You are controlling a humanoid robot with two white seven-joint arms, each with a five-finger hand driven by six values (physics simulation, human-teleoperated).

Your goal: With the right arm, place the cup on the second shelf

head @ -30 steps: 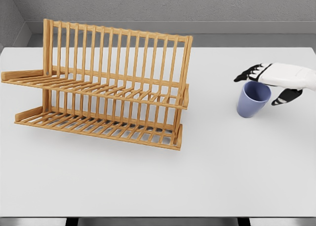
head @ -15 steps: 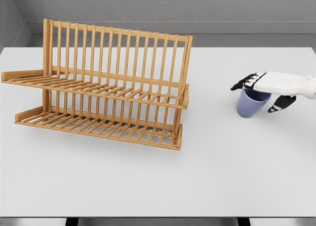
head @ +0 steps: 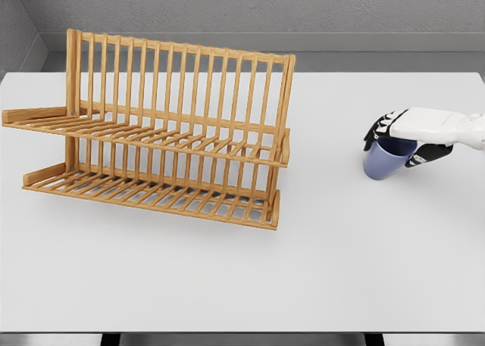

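Grasp step: right hand [head: 413, 134], fingers curled over the blue cup [head: 385, 161] near the tabletop's [head: 341, 270] right edge; next, lift toward the wooden rack's [head: 163, 134] upper shelf.

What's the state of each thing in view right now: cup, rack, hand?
cup: upright on the table, mouth up, gripped at the rim.
right hand: fingers curled over the cup's rim, closed on it.
dish rack: upright, both shelves bare, well apart from the cup.
upper shelf: holds nothing.
lower shelf: holds nothing.
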